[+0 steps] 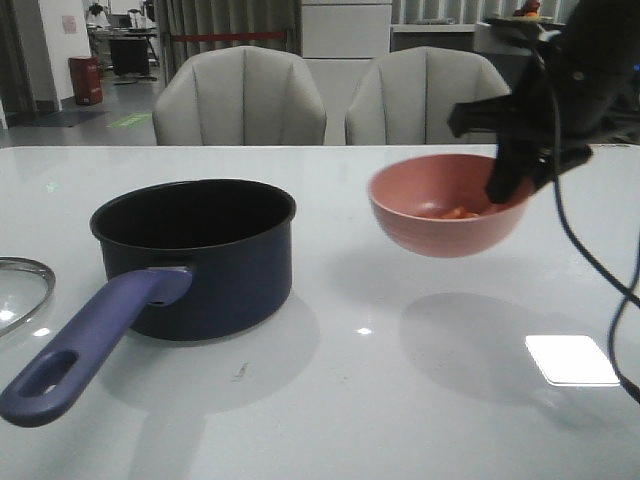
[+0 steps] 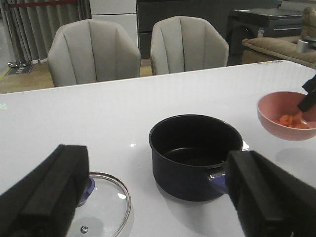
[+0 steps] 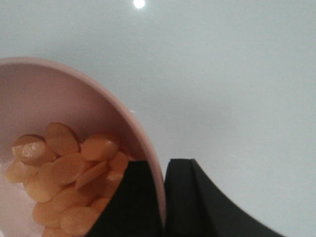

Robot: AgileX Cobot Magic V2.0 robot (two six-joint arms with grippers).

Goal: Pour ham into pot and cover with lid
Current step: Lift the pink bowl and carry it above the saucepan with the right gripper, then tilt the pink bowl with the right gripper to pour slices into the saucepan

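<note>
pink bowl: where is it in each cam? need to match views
Front: pink bowl right of centre, lifted off the table, right gripper clamped on its rim.
Left wrist: at the right edge, beyond the pot.
Right wrist: fills the left side, rim between the fingers.
Shared landmark: the ham inside the bowl, visible in all three.

Desk (image 1: 400,420): white, glossy top, showing bright reflections of ceiling lights and soft shadows.

Chairs: two upholstered, light grey, with ribbed backs, side by side behind the far edge of the desk; left chair (image 1: 240,97), right chair (image 1: 425,95).

Bowl (image 1: 440,232): pink, round, raised clear of the desk, its shadow falling on the desk surface below.

Background, front view: red bin (image 1: 86,80) on the floor at far left, near grey curtains (image 1: 225,22).

Background, left wrist view: beige sofa (image 2: 286,49) at far right, behind the desk.
</note>
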